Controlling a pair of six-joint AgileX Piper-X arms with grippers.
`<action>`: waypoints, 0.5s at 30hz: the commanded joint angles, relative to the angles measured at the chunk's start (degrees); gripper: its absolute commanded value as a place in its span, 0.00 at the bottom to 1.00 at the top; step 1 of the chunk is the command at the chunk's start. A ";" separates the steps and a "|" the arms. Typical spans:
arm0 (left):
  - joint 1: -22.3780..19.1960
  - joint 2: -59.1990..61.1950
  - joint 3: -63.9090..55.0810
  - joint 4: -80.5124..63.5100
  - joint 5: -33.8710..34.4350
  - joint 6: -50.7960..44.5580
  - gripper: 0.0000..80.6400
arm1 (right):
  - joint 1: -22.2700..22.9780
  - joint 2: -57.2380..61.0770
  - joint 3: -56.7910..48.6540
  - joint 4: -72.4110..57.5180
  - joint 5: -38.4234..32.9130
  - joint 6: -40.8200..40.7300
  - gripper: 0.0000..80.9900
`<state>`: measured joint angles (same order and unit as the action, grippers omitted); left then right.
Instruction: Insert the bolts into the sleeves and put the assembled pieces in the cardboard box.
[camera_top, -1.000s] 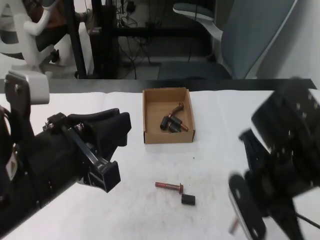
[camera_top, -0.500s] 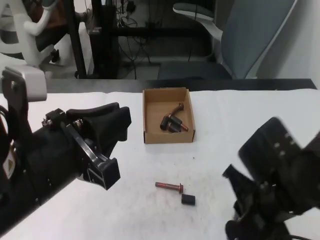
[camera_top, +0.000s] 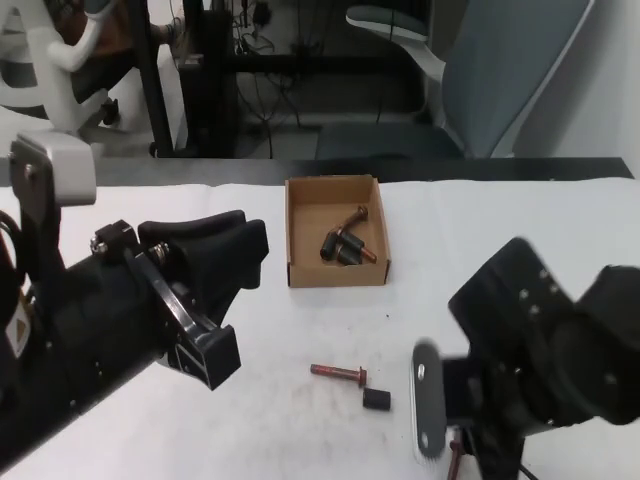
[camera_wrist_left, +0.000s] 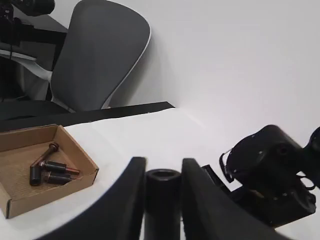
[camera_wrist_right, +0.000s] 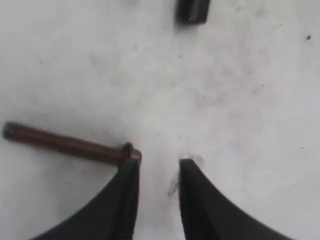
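Dropped toward the counter (camera_wrist_right: 240, 100) now, the right hand (camera_wrist_right: 159, 162) stands narrowly parted beside a bolt (camera_wrist_right: 65, 142), while the left hand (camera_wrist_left: 163, 162) clamps a sleeve (camera_wrist_left: 162, 200).

Bench (camera_top: 520, 215) bearing cardboard box (camera_top: 337, 272), bolt (camera_top: 337, 371), sleeve (camera_top: 376, 400).

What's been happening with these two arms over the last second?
The right gripper swung in from the right toward the middle and now hangs open beside a bolt. The left gripper kept its sleeve; the cardboard box stayed put.
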<state>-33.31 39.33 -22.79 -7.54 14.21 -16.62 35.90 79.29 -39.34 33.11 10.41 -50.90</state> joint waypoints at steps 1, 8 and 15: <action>0.06 -0.52 0.01 -0.62 0.50 -0.13 0.02 | 0.84 -3.17 -0.77 0.54 -5.75 14.30 0.33; 0.06 -0.52 0.01 0.01 0.50 -0.02 0.02 | 3.41 -5.22 -0.77 0.54 -5.62 67.79 0.47; 0.06 -0.52 0.01 0.01 0.50 -0.02 0.02 | 3.90 -5.22 0.17 3.79 8.73 93.91 0.86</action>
<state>-33.31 39.33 -22.79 -7.33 14.24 -16.62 39.56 74.69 -39.45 34.74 14.05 35.33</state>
